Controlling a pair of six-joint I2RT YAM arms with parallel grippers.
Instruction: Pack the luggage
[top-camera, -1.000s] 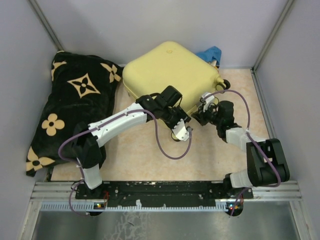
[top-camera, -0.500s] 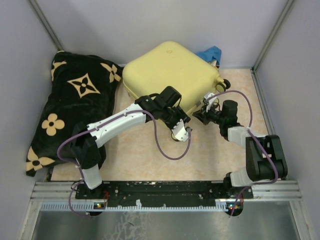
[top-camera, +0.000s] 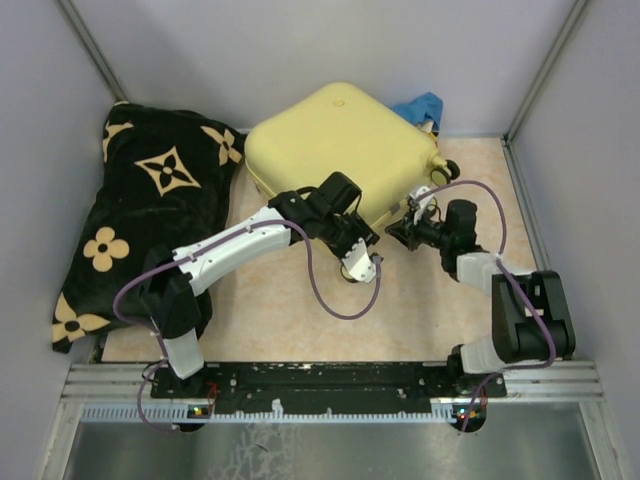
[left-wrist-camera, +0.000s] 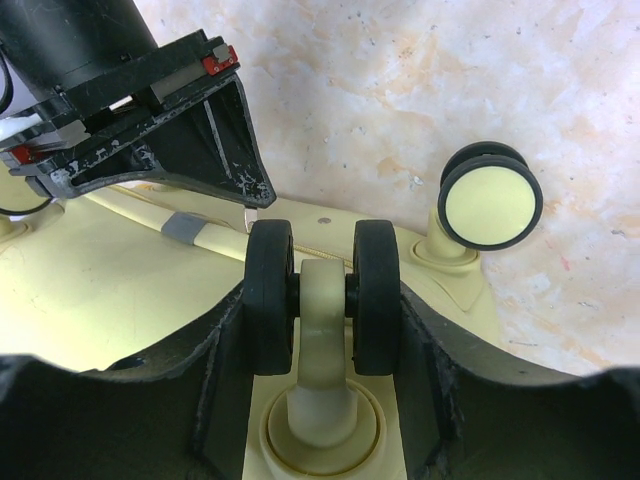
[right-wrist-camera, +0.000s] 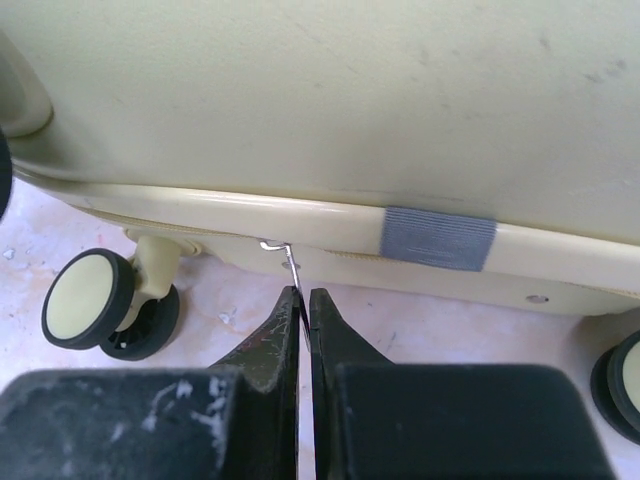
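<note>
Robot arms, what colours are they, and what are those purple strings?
Both arms are white and black. The left arm has long white shells with black joints. The right arm is chunkier and mostly black, with pale grey-white parts. The purple strings are cables, one looping loosely along each arm. The right gripper has black pointed fingers, scuffed with pale scratches.
</note>
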